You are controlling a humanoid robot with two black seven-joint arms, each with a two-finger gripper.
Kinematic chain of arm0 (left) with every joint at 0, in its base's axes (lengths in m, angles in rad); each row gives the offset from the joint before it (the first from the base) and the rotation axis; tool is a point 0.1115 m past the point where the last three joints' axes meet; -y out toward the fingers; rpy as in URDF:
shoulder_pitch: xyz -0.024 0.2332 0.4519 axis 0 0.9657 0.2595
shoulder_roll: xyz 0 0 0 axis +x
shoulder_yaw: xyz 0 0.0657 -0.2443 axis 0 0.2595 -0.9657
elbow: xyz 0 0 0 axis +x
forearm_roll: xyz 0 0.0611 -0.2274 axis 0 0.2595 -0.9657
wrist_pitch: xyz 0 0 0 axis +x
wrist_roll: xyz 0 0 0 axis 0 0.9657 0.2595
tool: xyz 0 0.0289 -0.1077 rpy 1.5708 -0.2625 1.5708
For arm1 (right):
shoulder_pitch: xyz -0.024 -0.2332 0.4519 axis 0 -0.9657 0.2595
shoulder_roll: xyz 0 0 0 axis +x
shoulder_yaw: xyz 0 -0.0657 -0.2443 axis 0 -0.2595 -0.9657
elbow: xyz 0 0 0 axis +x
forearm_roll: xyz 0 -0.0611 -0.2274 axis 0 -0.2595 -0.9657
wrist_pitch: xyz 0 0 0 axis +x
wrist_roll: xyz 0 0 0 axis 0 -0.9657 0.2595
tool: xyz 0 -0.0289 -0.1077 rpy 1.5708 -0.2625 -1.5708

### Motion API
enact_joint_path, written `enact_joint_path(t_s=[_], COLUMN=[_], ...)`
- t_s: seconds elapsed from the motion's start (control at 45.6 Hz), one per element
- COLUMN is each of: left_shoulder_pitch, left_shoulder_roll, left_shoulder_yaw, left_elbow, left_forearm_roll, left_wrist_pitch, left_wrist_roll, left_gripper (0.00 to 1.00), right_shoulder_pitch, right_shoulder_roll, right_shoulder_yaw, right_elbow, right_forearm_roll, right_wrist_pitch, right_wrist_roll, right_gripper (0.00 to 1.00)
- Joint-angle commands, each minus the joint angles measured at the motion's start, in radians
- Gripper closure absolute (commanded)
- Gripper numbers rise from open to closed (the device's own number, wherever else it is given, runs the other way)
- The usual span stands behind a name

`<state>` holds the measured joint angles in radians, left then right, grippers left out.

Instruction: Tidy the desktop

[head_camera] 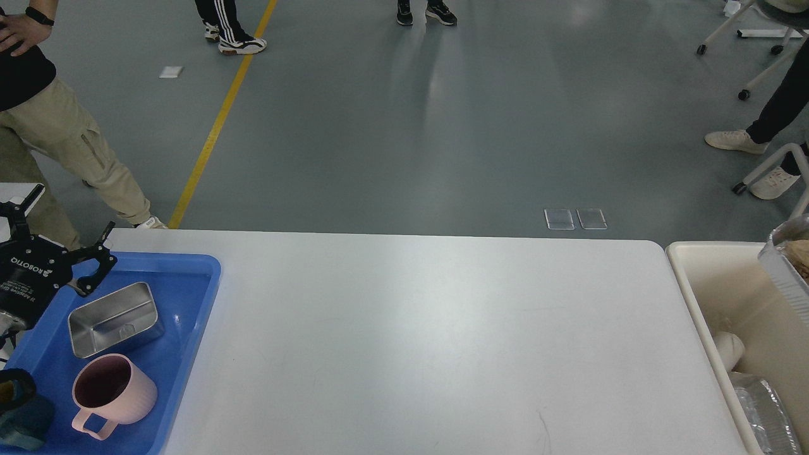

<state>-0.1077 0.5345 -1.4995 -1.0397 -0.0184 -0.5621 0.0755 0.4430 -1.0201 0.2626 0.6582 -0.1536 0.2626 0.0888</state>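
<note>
White table (430, 341) fills the middle of my head view, its surface bare between the two containers. Blue tray (189, 354) sits on the table's left end, running off the near-left corner of the view. In the tray: a steel rectangular tin (114, 319) toward the far side, open side up, and a pink ribbed mug (114, 395) nearer me, upright, handle toward the near edge. They sit close together but apart. A dark teal item (22, 417) at the tray's near-left is cut by the frame; can't tell what it is.

My left claw (60, 234) hangs over the tray's far-left corner, fingers spread wide, nothing between them.

Beige bin (701, 297) stands just off the table's right edge; foil (761, 414) lies in its near part. A foil tray (787, 265) with brown crumpled paper pokes in from the right frame edge above the bin. My right claw isn't visible; the holder of that foil tray is out of frame.
</note>
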Motion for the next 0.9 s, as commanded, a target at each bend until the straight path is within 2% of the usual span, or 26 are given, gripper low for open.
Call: enact_joint_path(t_s=[0.0, 0.022, 0.066, 0.197, 0.285, 0.373, 0.548, 0.57, 0.876], left_shoulder_pitch=[0.005, 0.006, 0.006, 0.006, 0.006, 0.006, 0.008, 0.008, 0.008], left_shoulder_roll=[-0.001, -0.001, -0.001, -0.001, -0.001, -0.001, -0.001, -0.001, 0.002], left_shoulder_yaw=[-0.001, -0.001, 0.001, 0.001, 0.002, 0.002, 0.002, 0.002, 0.005], left_elbow=[0.000, 0.001, 0.001, 0.001, 0.000, 0.000, 0.001, 0.001, 0.006], left_forearm_roll=[0.000, 0.000, 0.000, 0.000, 0.000, 0.000, 0.002, 0.002, 0.002], left_wrist_pitch=[-0.005, -0.006, -0.006, -0.006, -0.006, -0.006, -0.009, -0.009, -0.009], left_wrist_roll=[0.000, 0.000, 0.000, 0.000, 0.000, 0.000, 0.000, 0.000, 0.001], left_gripper=[0.03, 0.03, 0.03, 0.03, 0.03, 0.03, 0.03, 0.03, 0.03], right_shoulder_pitch=[-0.003, -0.001, -0.001, -0.012, -0.018, -0.020, -0.020, -0.020, -0.004], right_shoulder_roll=[0.002, 0.006, 0.012, 0.014, 0.017, 0.018, 0.041, 0.046, 0.089], right_shoulder_yaw=[0.000, 0.000, 0.000, 0.000, 0.000, 0.000, 0.003, 0.001, 0.003], right_elbow=[-0.020, -0.025, -0.032, -0.040, -0.048, -0.060, -0.109, -0.117, -0.189], right_forearm_roll=[0.011, 0.011, 0.011, 0.020, 0.023, 0.023, 0.023, 0.023, 0.022], right_wrist_pitch=[-0.006, -0.008, -0.006, -0.006, -0.006, -0.008, -0.009, -0.005, -0.009], right_wrist_roll=[-0.003, -0.004, -0.008, -0.009, -0.009, -0.008, -0.001, -0.001, -0.003], right_gripper=[1.00, 1.00, 0.87, 0.62, 0.53, 0.35, 0.13, 0.00, 0.00])
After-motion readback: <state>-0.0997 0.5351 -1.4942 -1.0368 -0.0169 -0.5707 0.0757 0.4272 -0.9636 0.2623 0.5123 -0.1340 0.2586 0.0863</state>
